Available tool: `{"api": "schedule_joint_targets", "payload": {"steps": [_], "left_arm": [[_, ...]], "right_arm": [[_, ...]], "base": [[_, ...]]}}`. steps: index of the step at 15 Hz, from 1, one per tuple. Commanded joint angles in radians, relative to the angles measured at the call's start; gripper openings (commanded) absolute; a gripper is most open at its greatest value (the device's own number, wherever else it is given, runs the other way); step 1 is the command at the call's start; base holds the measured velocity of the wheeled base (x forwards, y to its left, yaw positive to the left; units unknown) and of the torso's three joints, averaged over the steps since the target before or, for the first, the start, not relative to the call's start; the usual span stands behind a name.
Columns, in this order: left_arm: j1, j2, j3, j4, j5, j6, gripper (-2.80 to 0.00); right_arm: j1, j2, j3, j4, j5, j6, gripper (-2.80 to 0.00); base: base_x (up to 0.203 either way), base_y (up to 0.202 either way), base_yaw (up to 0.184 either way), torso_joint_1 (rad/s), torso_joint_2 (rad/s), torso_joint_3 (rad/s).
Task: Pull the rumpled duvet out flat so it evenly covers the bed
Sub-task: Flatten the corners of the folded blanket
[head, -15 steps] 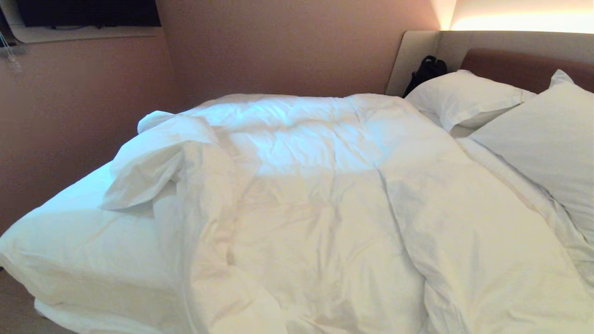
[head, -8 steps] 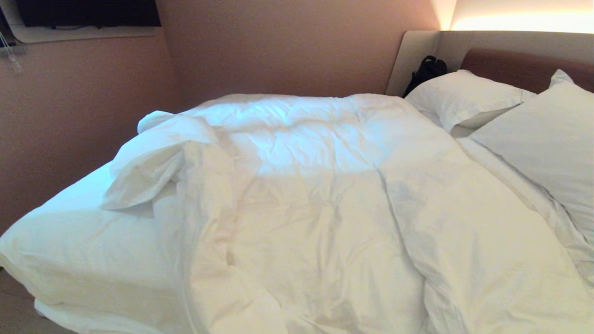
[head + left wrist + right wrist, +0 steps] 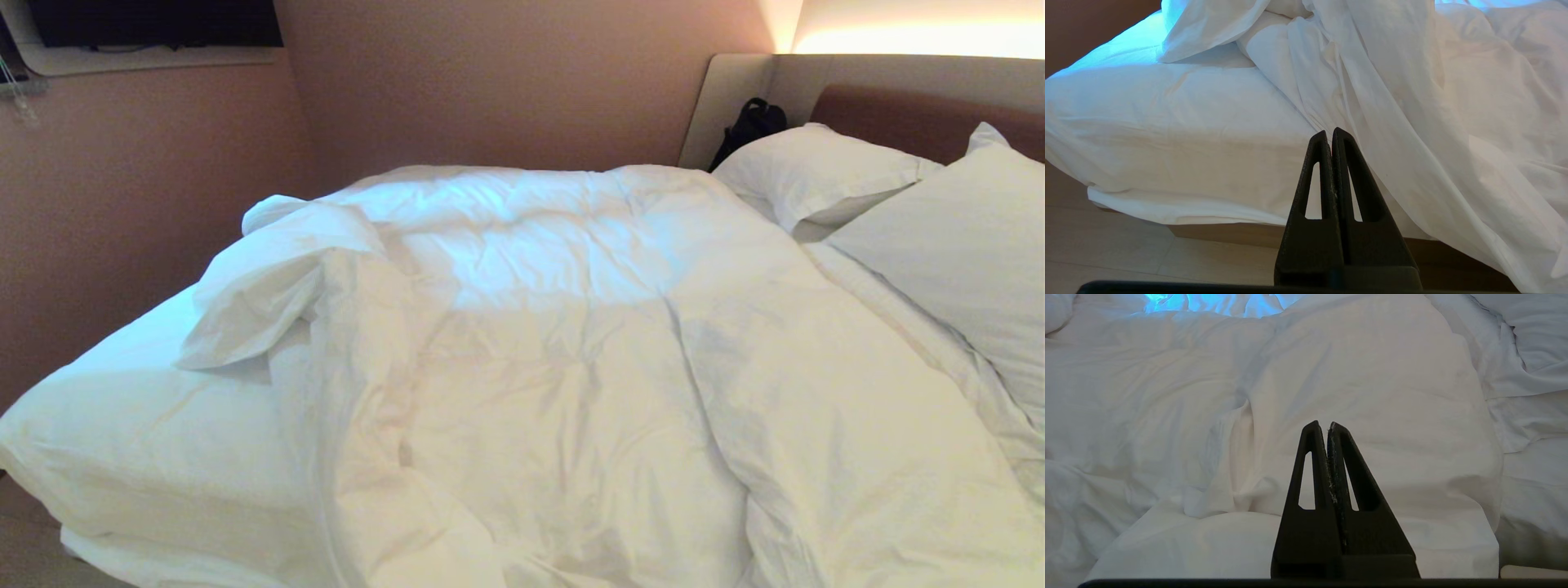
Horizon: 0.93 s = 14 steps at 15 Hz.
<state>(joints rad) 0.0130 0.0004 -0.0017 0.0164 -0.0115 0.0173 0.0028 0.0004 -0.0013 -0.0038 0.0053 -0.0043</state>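
Thick, puffy and white, the duvet, creased all over, heaped on the bed with a bluish patch of light across its far middle. Lying lengthwise from the pillows at the padded headboard toward the foot at the robot's left, long axis along the mattress. Bunched and folded back on itself at the foot end, a fat flap doubled over there, so that the fitted sheet stays bare at the near left corner. Spilling over the near side of the mattress, one long fold hanging down past the wooden base toward the floor. Seen through the wrist cameras only: left gripper off the bed's near edge, level with the mattress side, fingers pressed together and holding nothing; right gripper above the near part of the duvet, fingers likewise together and empty. A dark bag wedged in the far corner beside the headboard.
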Motion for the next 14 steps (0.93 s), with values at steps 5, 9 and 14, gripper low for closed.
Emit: {"api": "schedule_joint_targets", "payload": {"steps": [5, 9, 14], "left_arm": [[0.001, 0.0, 0.0, 0.002, 0.0, 0.001, -2.8], [0.001, 0.0, -0.001, 0.0, -0.001, 0.001, -2.8], [0.001, 0.001, 0.0, 0.0, -0.001, 0.004, -2.8]], "right_arm": [[0.0, 0.0, 0.0, -0.001, 0.001, 0.0, -2.8], [0.0, 0.0, 0.001, -0.001, 0.001, 0.0, -2.8], [0.0, 0.0, 0.0, -0.001, 0.001, 0.0, -2.8]], "base": [[0.0, 0.0, 0.0, 0.0, 0.0, 0.0], [0.0, 0.0, 0.0, 0.0, 0.0, 0.0], [-0.03, 0.0, 0.0, 0.003, 0.0, 0.001]]}}
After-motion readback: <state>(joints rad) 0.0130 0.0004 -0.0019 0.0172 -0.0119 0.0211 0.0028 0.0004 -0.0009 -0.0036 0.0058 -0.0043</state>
